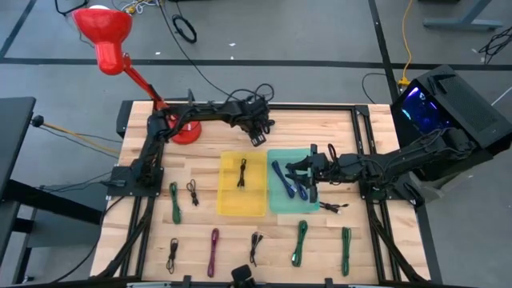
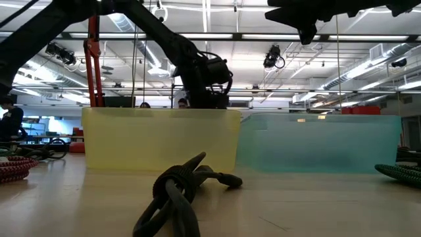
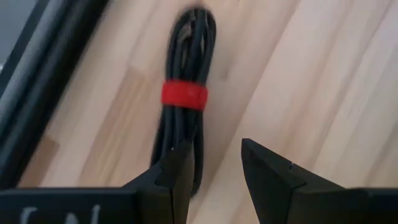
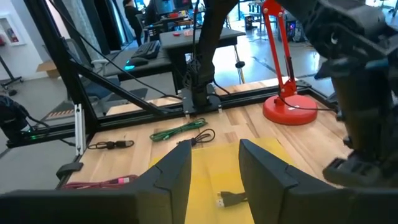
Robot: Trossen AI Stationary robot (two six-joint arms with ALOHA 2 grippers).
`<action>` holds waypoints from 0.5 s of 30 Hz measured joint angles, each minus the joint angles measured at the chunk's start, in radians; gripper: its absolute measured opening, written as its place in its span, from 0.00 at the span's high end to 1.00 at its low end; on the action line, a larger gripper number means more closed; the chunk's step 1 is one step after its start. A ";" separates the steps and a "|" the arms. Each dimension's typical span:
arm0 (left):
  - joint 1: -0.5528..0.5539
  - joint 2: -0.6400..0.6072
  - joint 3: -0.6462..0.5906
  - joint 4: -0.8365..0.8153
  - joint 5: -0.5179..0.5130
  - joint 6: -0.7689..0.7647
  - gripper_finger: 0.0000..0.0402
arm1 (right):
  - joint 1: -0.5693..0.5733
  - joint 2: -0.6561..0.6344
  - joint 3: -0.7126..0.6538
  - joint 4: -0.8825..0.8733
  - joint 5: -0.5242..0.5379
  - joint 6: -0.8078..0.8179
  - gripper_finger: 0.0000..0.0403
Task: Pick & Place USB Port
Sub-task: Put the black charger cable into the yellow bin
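— Where is the left gripper point(image 1: 258, 136) working right now?

— It is hanging over the far side of the wooden table point(image 1: 208, 232), just behind the yellow tray point(image 1: 242, 204). In its wrist view, its fingers point(image 3: 174, 174) are standing a little apart, and a coiled black cable with a red band point(image 3: 185, 93) is lying on the wood just in front of them. The fingers are holding nothing, and I cannot tell if one tip is touching the coil.

— And the right gripper point(image 1: 304, 170)?

— It is hovering above the teal tray point(image 1: 290, 206), above the two blue cables point(image 1: 283, 181) that are lying inside this tray. Its fingers point(image 4: 177, 168) are also standing apart, with nothing between them.

— What is lying in the yellow tray?

— One small black cable point(image 1: 242, 174) is resting in it. From the right wrist camera, a cable plug point(image 4: 229, 200) is showing on the yellow floor.

— Are other cables around?

— Yes, many. A green cable point(image 1: 175, 202) and a black one point(image 1: 193, 192) are lying left of the yellow tray. Nearer the front edge, a purple cable point(image 1: 214, 250) and two more green cables point(image 1: 300, 242) are lying well apart. A red lamp point(image 1: 108, 40) is standing at the far left corner.
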 joint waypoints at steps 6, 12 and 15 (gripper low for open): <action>0.006 0.032 0.000 0.042 -0.039 -0.004 0.65 | 0.006 0.000 0.000 -0.002 0.000 -0.001 0.66; 0.008 0.064 -0.001 0.030 -0.047 -0.013 0.67 | 0.006 0.000 0.000 -0.004 0.000 -0.004 0.66; 0.006 0.065 0.000 0.023 -0.072 -0.007 0.75 | 0.006 0.000 0.000 -0.004 0.000 -0.008 0.66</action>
